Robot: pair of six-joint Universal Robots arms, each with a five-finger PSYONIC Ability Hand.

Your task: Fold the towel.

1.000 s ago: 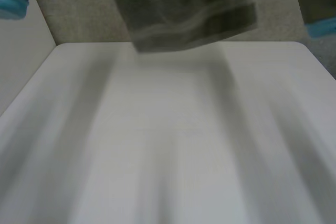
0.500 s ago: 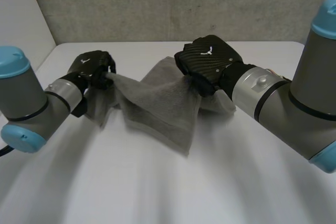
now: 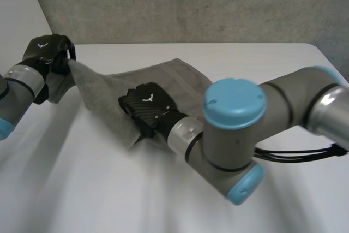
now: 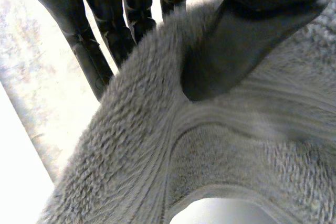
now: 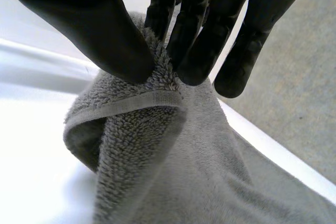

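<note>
Towel [image 3: 103, 88], one grey piece, lies stretched over the far half of the white counter [image 3: 98, 189]; left hand [image 3: 48, 53] pinches a raised corner between thumb and fingers; right hand [image 3: 146, 105] pinches the near hemmed edge; right arm [image 3: 234, 129] crosses in front, covering part of it; grey wall [image 3: 191, 4] stands behind.

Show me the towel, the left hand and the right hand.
towel [image 3: 106, 88], head view, cloth between the hands.
left hand [image 3: 46, 48], head view, back of the hand.
right hand [image 3: 146, 105], head view, back of the hand.
</note>
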